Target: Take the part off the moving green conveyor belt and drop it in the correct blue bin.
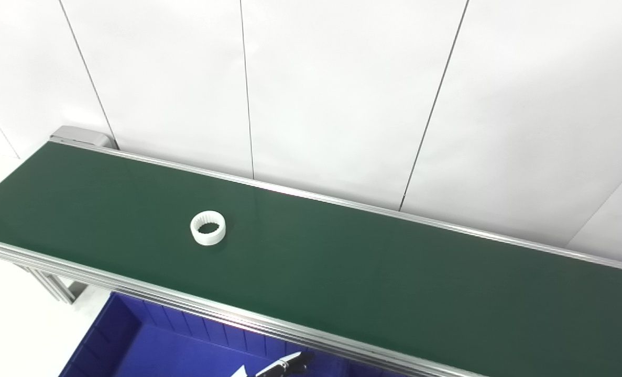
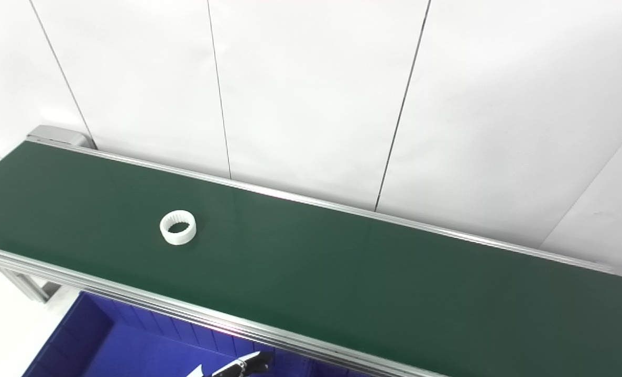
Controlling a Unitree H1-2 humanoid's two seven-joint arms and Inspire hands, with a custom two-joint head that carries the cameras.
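A white plastic ring with a toothed inner wall [image 1: 208, 228] lies flat on the dark green conveyor belt [image 1: 373, 272], toward its left end, about midway between the near and far rails, untouched. Only a fingertip of one robot hand [image 1: 284, 363] shows at the bottom edge, over the blue plastic bin [image 1: 148, 340] below the near rail; which arm it belongs to, and whether it is spread or closed, I cannot tell. Best to reach ahead of the ring's travel, descend from above, and pinch across its outer wall.
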